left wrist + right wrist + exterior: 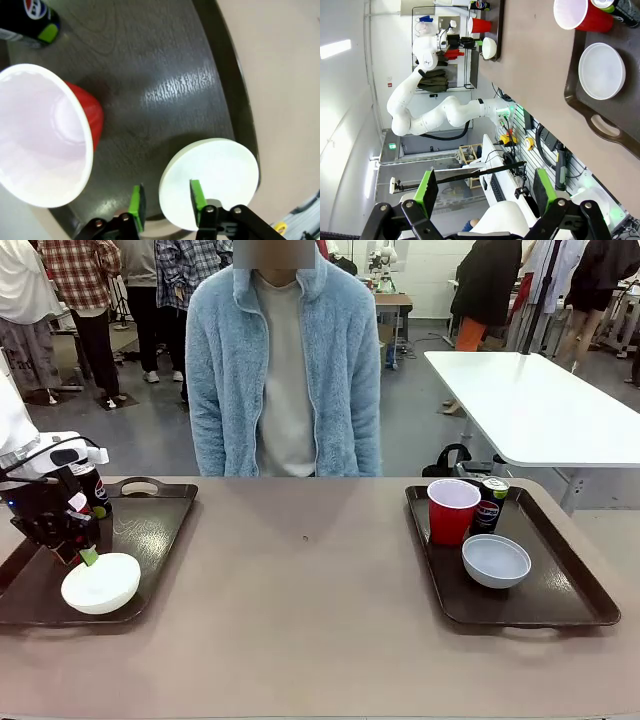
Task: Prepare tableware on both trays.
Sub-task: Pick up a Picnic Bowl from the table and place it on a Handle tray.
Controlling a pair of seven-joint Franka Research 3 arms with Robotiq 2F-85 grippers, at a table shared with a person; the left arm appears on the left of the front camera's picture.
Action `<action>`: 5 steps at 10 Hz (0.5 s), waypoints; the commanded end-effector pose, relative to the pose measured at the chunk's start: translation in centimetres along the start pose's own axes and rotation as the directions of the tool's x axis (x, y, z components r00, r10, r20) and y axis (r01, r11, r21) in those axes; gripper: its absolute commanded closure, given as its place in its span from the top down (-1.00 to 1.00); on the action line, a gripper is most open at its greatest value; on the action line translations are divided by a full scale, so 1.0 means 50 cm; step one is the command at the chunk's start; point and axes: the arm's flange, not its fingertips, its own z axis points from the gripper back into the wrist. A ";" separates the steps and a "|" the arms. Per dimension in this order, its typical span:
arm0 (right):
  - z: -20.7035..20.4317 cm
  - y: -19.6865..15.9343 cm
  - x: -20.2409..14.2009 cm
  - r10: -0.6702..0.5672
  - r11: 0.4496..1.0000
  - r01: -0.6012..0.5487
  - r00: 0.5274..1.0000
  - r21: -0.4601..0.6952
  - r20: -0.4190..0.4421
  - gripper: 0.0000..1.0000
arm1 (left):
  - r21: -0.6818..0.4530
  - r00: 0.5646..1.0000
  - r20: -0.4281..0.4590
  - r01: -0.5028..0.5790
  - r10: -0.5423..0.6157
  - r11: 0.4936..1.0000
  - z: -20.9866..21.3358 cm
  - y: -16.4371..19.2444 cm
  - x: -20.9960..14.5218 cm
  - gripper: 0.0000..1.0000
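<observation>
On the left tray (150,530) sit a white bowl (100,583) and a black soda can (95,490). My left gripper (85,552) hangs over the bowl's far rim. In the left wrist view this gripper (166,200) stands open, its green pads either side of the white bowl's (210,180) edge. A red cup (45,135) and the can (30,20) stand close by on the tray (165,65). The right tray (560,590) holds a red cup (452,510), a can (489,503) and a pale grey bowl (496,560). My right gripper (485,192) is open on nothing.
A person in a pale blue fleece (285,370) stands at the table's far edge, hands down. The brown tabletop (310,590) lies bare between the trays. A white table (540,405) stands behind on the right.
</observation>
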 end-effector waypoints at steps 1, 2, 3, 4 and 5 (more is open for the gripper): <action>-0.001 0.003 0.000 -0.004 1.000 0.004 1.000 0.000 0.004 1.00 | 0.054 1.000 0.005 -0.003 0.003 0.999 0.027 -0.006 -0.019 0.02; -0.001 0.003 0.000 -0.004 1.000 0.004 1.000 0.000 0.004 1.00 | 0.037 1.000 -0.014 0.016 -0.016 0.999 0.046 -0.010 -0.016 0.19; -0.001 0.003 0.000 -0.004 1.000 0.004 1.000 0.000 0.004 1.00 | 0.046 0.999 -0.016 0.037 -0.036 0.998 0.067 -0.014 -0.012 0.42; -0.001 0.003 0.000 -0.004 1.000 0.004 1.000 0.000 0.004 1.00 | 0.047 0.998 -0.031 0.054 -0.053 0.997 0.086 -0.019 -0.012 0.59; -0.001 0.003 0.000 -0.004 1.000 0.004 1.000 0.000 0.004 1.00 | 0.074 0.997 -0.027 0.068 -0.066 0.995 0.116 -0.023 -0.012 0.82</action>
